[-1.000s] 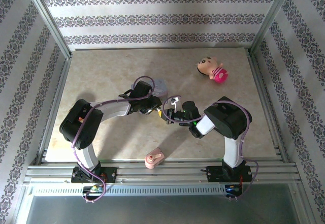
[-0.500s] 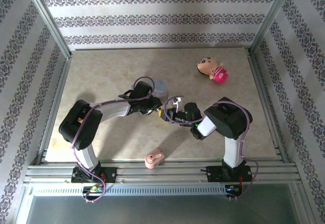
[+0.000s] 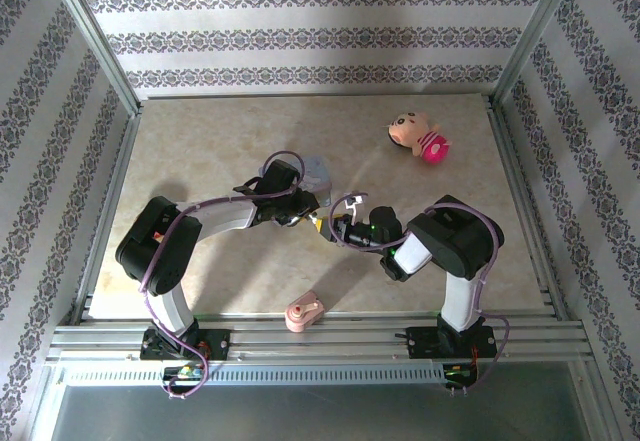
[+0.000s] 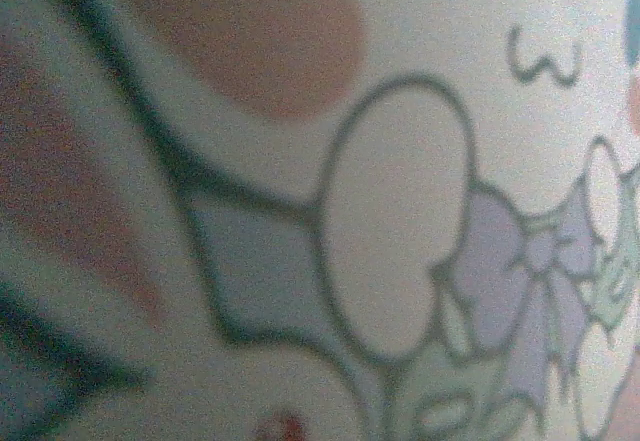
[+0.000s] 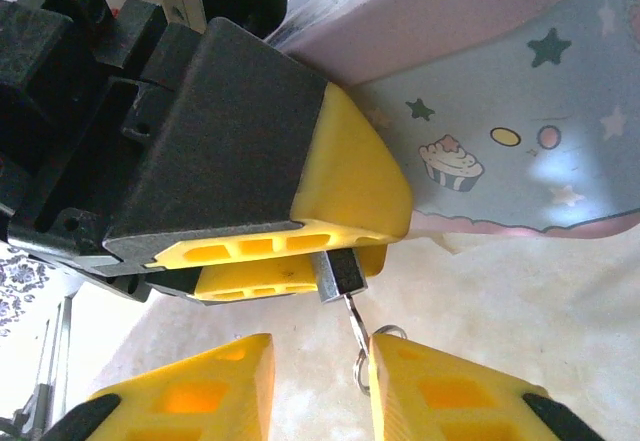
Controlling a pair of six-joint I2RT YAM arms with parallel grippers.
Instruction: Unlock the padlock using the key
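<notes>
The left gripper (image 5: 368, 253) pinches the tiny black padlock (image 5: 340, 273) next to the blue tin (image 5: 520, 111), I think so it cannot wiggle. The right gripper (image 5: 320, 393) sits just below, jaws a little apart and holding nothing, a silver ring (image 5: 362, 363) touching one pad

Overhead; both wrists near tin (image 5: 500, 111)
</notes>
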